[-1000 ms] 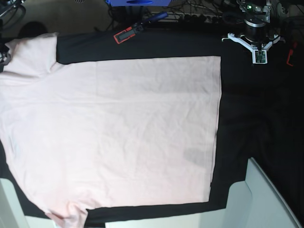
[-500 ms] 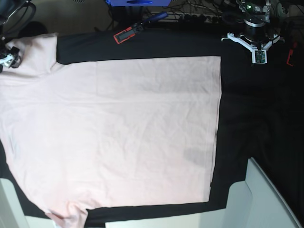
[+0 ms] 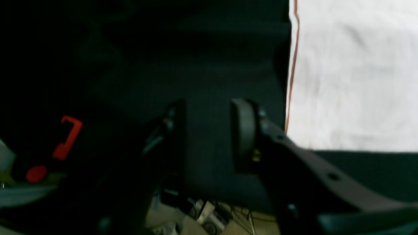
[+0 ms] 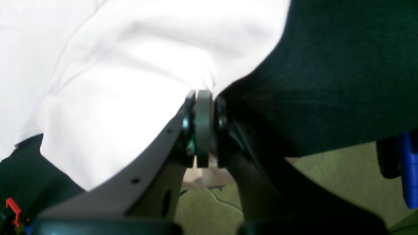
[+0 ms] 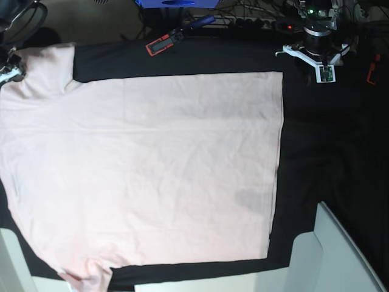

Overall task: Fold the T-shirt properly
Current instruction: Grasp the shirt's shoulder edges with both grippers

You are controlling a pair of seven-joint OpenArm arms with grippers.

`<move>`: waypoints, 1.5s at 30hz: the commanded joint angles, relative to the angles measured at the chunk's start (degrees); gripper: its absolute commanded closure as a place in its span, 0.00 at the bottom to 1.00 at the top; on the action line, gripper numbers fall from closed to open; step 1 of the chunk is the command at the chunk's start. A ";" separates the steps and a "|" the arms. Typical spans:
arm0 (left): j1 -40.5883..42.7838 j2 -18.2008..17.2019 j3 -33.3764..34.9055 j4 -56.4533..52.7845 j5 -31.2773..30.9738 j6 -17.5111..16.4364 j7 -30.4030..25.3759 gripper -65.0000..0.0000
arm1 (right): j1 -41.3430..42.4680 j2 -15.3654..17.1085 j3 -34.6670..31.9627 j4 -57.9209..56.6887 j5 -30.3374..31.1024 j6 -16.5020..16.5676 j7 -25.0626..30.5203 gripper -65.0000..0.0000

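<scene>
1. Two arms work opposite ends of the T-shirt (image 5: 146,176), which lies flat and spread, plain side up, on the black table cloth (image 5: 328,152). Its long axis runs across the base view, hem edge toward that view's right, sleeves and shoulders toward its left.
2. Nearer to the cloth is the right gripper (image 4: 203,125), at the far sleeve (image 5: 42,70) in the base view's upper-left corner. The sleeve's edge lies right at its tips.
3. Its jaws are pressed together. In the right wrist view a fold of pink fabric runs down into the gap between the pads, so it appears to be pinching the sleeve edge.
4. Well apart from it, the left gripper (image 3: 209,130) hangs over bare black cloth past the hem's far corner (image 5: 281,74). The shirt lies to the right in the left wrist view, near the gripper but not touching it.
5. Its fingers are partly spread, with only dark cloth visible between them; it holds nothing.
6. My judgement: the fold turns on the right arm carrying the sleeve inward over the body, while the left arm must first reach the hem corner beside it.
</scene>
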 commanded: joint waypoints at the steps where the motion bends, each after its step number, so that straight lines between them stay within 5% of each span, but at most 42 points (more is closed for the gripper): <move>1: 0.58 -0.35 0.52 0.41 0.05 0.45 -1.14 0.57 | -0.42 -0.11 -0.29 -0.01 -1.51 0.43 -3.63 0.97; 7: -0.12 -0.44 1.84 -2.84 -2.41 0.45 -1.14 0.55 | -0.42 -0.11 -0.29 -0.01 -1.51 0.43 -3.55 1.00; 15: -1.26 -4.66 2.54 -8.82 -25.18 -0.08 -1.23 0.54 | -0.42 -0.11 -0.29 -0.01 -1.51 0.43 -3.55 1.00; 21: -2.49 -4.75 3.07 -10.32 -25.44 -7.20 -1.23 0.54 | -0.42 -0.11 -0.29 -0.01 -1.51 0.43 -3.55 1.00; 45: -6.98 -3.60 6.67 -15.85 -25.79 -7.37 -1.23 0.54 | -0.42 -0.11 -0.29 -0.01 -1.51 0.43 -3.55 1.00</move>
